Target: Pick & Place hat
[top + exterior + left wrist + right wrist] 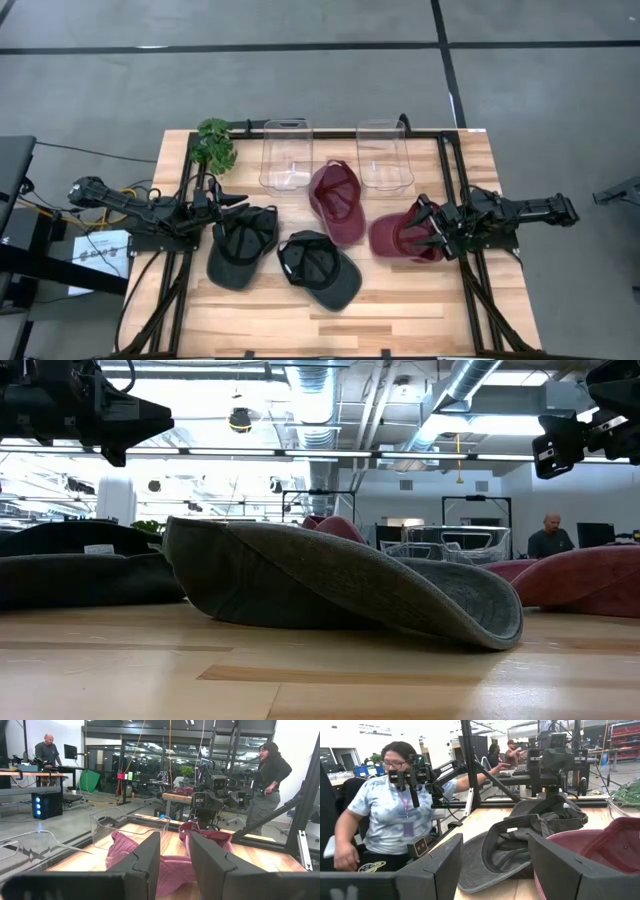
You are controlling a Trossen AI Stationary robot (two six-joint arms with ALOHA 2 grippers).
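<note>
I have two arms over a wooden table [400, 300]. My left gripper [232, 199] hangs at the left side, just above the far edge of a dark gray cap [243, 246] that lies upside down there. Its two fingers [145, 860] are only a little way apart and hold nothing. My right gripper [428, 229] is at the right side, right at a dark red cap [400, 238]. Its fingers [445, 865] are about half open, and I see the red cap's open bowl close by one finger, but it is not pinched. Another dark gray cap [320, 268] lies in the middle near the front, with its brim pointing to the near right. A second dark red cap [336, 202] lies upside down in the middle, a bit farther back. Behind the caps stand two clear plastic bins: the left bin [287, 155] and the right bin [384, 154]. They sit side by side with nothing in them. A small green plant [214, 146] stands at the far left corner. Beyond the table, a person in a light blue shirt [390, 815] sits close by.
</note>
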